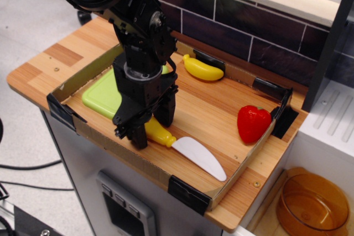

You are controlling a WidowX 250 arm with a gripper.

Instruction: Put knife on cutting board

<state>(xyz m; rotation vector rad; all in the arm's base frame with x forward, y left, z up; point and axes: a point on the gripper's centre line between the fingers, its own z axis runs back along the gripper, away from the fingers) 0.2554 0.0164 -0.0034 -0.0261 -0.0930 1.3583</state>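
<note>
Knife lies flat on the desk at about 6 o'clock of the tray area, near the front edge; blade points to 4 o'clock, yellow handle to 10 o'clock. Cutting board sits at 9 o'clock, flat, partly hidden behind the arm. Banana at 12 o'clock, red strawberry at 3 o'clock; both well apart from the knife

End effector is down over the handle, jaws spread, one finger either side of it. Closure on the handle not evident; reads as released, straddling

Handling judgement: hollow toy plastic, so light and stiff, not fragile. Glossy bulbous handle likely slippery; may squirt out under a pinch. Best hold: thickest part of the handle, across its width. Blade is thin and flat on the desk, a poor place to grip
</note>
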